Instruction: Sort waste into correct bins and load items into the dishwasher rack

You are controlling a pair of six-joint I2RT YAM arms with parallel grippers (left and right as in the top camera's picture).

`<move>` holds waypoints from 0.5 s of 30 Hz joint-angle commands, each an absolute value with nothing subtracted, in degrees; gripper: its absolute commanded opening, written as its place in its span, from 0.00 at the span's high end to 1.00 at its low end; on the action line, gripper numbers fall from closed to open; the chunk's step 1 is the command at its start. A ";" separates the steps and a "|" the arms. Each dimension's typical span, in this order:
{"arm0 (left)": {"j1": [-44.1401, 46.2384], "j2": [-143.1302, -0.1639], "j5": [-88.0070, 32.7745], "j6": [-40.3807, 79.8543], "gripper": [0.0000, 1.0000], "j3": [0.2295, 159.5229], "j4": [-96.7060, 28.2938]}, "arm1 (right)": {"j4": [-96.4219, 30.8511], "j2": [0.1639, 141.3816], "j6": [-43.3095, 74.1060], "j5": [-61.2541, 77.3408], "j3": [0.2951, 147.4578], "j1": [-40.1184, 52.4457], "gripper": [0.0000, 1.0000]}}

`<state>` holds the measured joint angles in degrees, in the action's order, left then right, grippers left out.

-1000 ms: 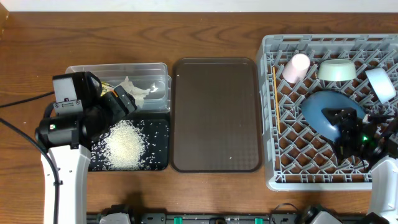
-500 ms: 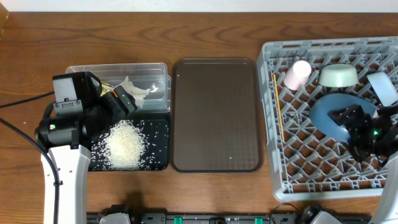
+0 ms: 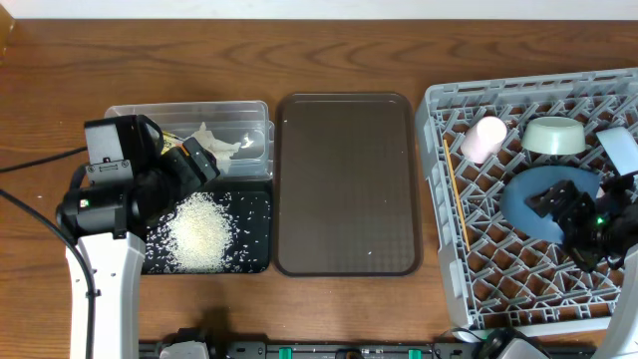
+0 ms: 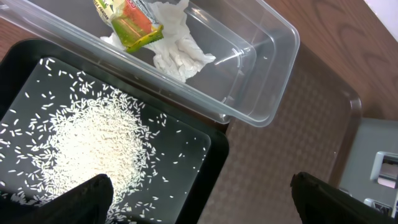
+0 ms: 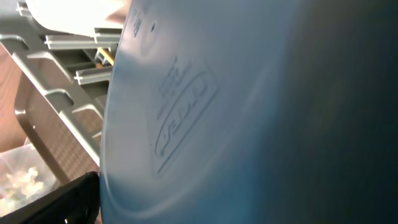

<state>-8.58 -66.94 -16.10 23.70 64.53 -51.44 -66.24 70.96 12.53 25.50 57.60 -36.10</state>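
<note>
The grey dishwasher rack [image 3: 439, 249] stands at the right, skewed. In it are the blue plate [image 3: 520, 199], pink cup [image 3: 485, 140], pale green bowl [image 3: 553, 135], light-blue bowl [image 3: 620, 150] and chopsticks [image 3: 456, 194]. My right gripper [image 3: 568, 211] is shut on the plate, which fills the right wrist view [image 5: 236, 112]. My left gripper [image 4: 199, 205] is open and empty above the black tray [image 4: 186, 146] holding the rice [image 4: 93, 149]. The clear tub [image 4: 261, 112] holds the wrapper [image 4: 130, 22] and tissue [image 4: 177, 46].
A dark brown serving tray [image 3: 346, 184] lies between the bins and the rack. The rack's right edge reaches the border of the overhead view. A black cable [image 3: 30, 165] runs along the table at the left.
The rack with all its contents has slid right and toward the front, turning slightly. My right gripper and the blue plate moved the same way. The left arm has not moved.
</note>
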 commanded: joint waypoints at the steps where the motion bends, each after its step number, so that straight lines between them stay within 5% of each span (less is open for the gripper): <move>1: -8.82 -66.32 -15.33 22.94 0.05 64.62 -51.62 | -68.58 70.39 12.16 25.02 58.06 -35.57 0.01; 2: -8.82 -66.35 -15.33 22.94 0.05 64.62 -51.62 | -68.42 70.39 12.16 25.39 58.06 -35.59 0.01; 3: -8.82 -66.35 -15.35 22.94 0.05 64.62 -51.62 | -68.27 70.39 12.16 25.32 58.06 -35.59 0.12; 5: -8.82 -66.35 -15.33 22.94 0.05 64.62 -51.62 | -67.85 70.39 12.14 25.30 58.06 -35.59 0.65; 7: -8.82 -66.35 -15.33 22.94 0.05 64.62 -51.62 | -67.22 70.39 12.14 25.28 58.06 -35.59 0.99; 11: -8.82 -66.35 -15.33 22.94 0.05 64.62 -51.62 | -65.12 70.39 12.16 25.04 58.06 -35.59 0.99; 15: -8.82 -66.35 -15.33 22.94 0.05 64.62 -51.62 | -65.34 70.39 13.47 25.10 58.06 -35.59 0.81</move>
<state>-8.58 -66.94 -16.10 23.70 64.53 -51.42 -65.30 69.84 11.94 26.33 58.04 -35.55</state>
